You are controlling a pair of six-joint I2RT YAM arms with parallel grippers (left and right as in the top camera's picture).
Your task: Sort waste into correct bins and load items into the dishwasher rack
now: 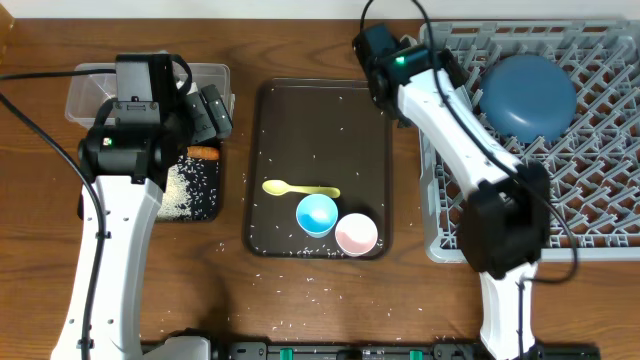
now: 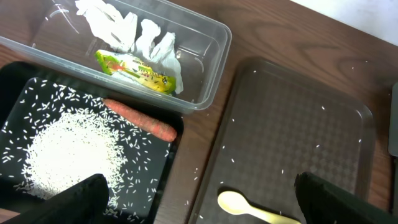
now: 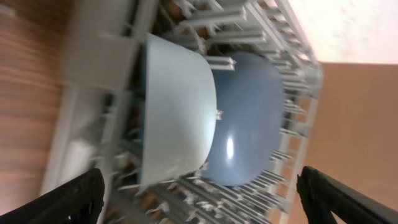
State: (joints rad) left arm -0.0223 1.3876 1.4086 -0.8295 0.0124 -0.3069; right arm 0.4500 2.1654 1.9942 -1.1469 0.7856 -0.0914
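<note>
Overhead: the spoon (image 1: 300, 189), blue cup (image 1: 316, 214) and pink cup (image 1: 356, 233) wait on the brown tray (image 1: 320, 120), not yet racked. The blue bowl (image 1: 525, 95) sits in the rack (image 1: 600, 170), apparently dome up, likely to drain.

Left wrist: tissue (image 2: 124, 31) and wrapper (image 2: 137, 71) lie in the tub (image 2: 214, 68), rice (image 2: 68, 146) and carrot (image 2: 140, 118) in the black tray (image 2: 18, 81); dry waste apart from food, it seems. The left hand (image 2: 199, 202) is spread and empty, with the spoon off to the side.

Right wrist: the white bowl (image 3: 177, 118) stands on edge, leaning on the blue bowl, probably to save room. The right hand (image 3: 199, 199) is spread, gripping nothing. The bowl lies ahead, clear of both fingers.
</note>
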